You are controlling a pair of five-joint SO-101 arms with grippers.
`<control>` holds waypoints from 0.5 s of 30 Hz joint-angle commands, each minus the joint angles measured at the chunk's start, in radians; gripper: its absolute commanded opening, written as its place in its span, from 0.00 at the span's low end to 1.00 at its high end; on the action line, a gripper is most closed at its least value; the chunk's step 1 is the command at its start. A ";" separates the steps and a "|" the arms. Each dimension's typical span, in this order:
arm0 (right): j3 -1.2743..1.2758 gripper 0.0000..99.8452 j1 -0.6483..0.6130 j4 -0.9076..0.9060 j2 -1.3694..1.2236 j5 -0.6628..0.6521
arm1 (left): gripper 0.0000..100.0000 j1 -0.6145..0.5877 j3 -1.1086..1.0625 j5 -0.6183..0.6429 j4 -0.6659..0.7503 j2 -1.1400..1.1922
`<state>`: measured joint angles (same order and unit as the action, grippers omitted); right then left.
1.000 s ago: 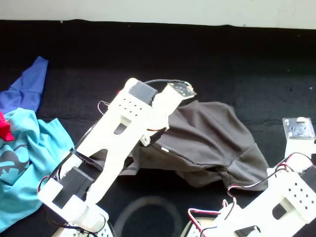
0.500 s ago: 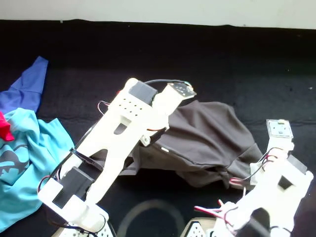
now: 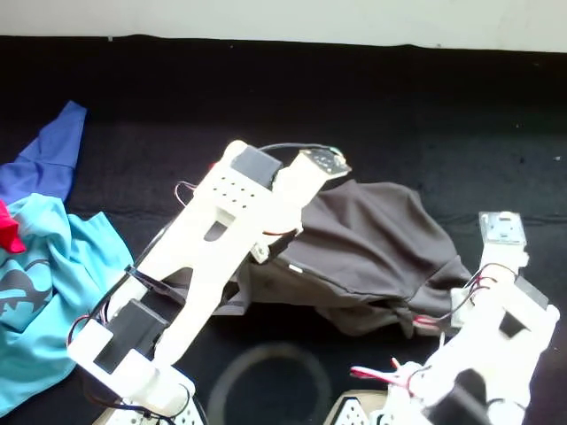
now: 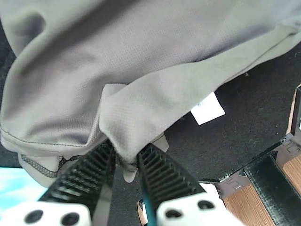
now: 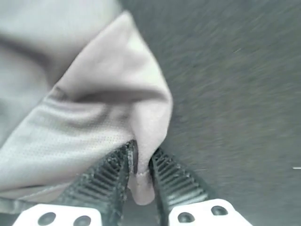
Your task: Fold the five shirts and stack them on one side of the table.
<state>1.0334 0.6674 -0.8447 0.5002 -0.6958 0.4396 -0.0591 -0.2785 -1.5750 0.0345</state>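
A dark grey shirt lies crumpled in the middle of the black table. My left arm reaches over the shirt's left side. In the left wrist view my left gripper is shut on a raised fold of the grey shirt, close to a white tag. My right arm stands at the shirt's right corner. My right gripper is shut on that pinched corner of the grey shirt, above the black cloth.
At the table's left edge lie a teal shirt, a blue shirt and a bit of red cloth. Beyond the grey shirt the black table runs to a pale wall. Both arm bases stand at the near edge.
My right arm swung in from the lower right to the grey shirt's right corner, and that corner has drawn in. The left arm and its hold are unchanged.
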 commanded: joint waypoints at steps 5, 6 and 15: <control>-0.013 0.01 -0.010 -0.033 0.414 0.115 | 0.02 -0.171 0.145 0.008 -0.066 -0.028; -0.036 0.01 -0.018 -0.048 0.455 0.158 | 0.02 -0.194 0.188 0.008 -0.095 -0.038; -0.668 0.01 -0.277 -0.390 0.251 0.321 | 0.01 -0.308 0.492 0.009 -0.187 -0.173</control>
<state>0.6529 0.4557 -1.1454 0.8592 -0.4166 0.1619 0.3506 -0.2785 -1.7469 -0.0698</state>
